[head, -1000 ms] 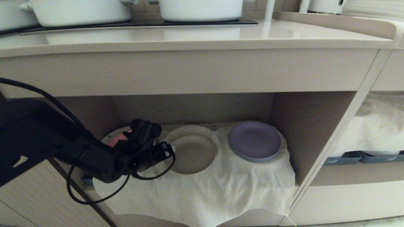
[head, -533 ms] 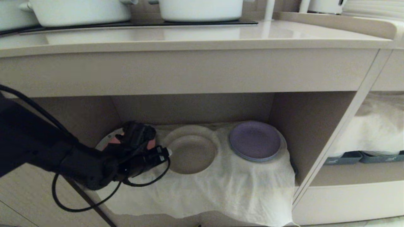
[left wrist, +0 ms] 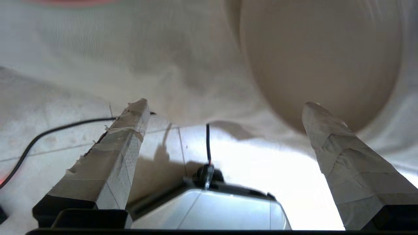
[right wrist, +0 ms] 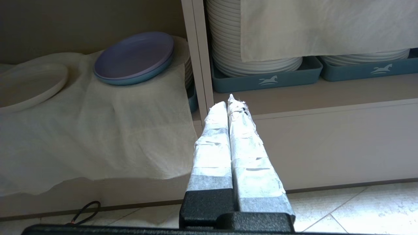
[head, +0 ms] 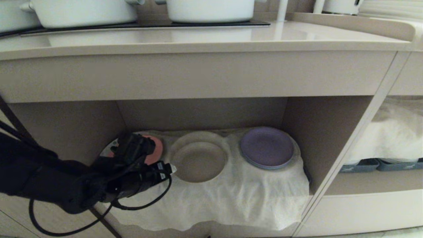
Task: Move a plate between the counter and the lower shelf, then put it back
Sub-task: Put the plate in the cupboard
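Counter (head: pixel 198 39): pale beige worktop at 12 o'clock; three white pots (head: pixel 211 10) on its black cooking panel (head: pixel 148 24).
Lower shelf (head: pixel 324 132): niche beneath, floor draped in a wrinkled cloth (head: pixel 231 195).
Plate (head: pixel 199 161): one, cream, flat on the cloth at shelf centre.
Neighbours: one pink plate (head: pixel 152 150) at its 9 o'clock; purple plates (head: pixel 267 147) at its 3 o'clock, stack count unclear.
My left gripper (head: pixel 170 168): at the plate's 9 o'clock rim, fingers (left wrist: pixel 130 130) spread wide, holding nothing.
My right gripper (right wrist: pixel 232 103): parked outside the shelf, fingers pressed together, empty.
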Motion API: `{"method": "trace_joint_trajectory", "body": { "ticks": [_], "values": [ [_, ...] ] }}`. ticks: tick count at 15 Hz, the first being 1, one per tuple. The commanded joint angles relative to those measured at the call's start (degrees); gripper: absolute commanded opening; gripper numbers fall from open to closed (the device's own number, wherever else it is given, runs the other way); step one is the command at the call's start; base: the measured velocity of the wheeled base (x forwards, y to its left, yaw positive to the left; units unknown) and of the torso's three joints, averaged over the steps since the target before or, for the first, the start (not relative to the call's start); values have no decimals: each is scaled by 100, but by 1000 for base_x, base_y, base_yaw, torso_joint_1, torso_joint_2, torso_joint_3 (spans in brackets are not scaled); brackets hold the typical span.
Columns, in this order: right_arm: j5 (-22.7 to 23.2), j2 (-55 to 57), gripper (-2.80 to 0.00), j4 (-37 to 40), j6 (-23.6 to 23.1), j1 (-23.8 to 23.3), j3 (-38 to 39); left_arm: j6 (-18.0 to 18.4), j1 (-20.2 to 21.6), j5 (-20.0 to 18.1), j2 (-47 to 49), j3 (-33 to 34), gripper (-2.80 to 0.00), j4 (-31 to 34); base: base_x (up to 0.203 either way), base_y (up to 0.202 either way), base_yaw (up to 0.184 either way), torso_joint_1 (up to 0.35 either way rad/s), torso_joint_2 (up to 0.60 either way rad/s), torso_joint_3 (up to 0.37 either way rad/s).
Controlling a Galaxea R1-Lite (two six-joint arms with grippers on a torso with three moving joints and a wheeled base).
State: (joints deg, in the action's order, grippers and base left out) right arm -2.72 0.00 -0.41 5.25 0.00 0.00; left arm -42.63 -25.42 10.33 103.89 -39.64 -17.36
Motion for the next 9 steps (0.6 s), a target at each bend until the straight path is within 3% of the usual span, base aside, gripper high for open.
{"method": "trace_joint_trajectory", "body": {
  "ticks": [1, 7, 8, 9],
  "values": [
    [-1, 0, -280, -2, 2, 0, 0, -26, -89, 5, -299, 105, 0, 51, 0, 0, 0, 0, 0, 0],
    [-1, 0, -280, -2, 2, 0, 0, -17, -270, 30, -943, 591, 0, 197, 0, 0, 0, 0, 0, 0],
    [-1, 1, -280, -2, 2, 0, 0, -11, -318, 41, -1044, 675, -280, 198, 0, 0, 0, 0, 0, 0],
    [-1, 0, -280, -2, 2, 0, 0, -9, -342, 53, -1109, 718, -280, 201, 0, 0, 0, 0, 0, 0]
  ]
}}
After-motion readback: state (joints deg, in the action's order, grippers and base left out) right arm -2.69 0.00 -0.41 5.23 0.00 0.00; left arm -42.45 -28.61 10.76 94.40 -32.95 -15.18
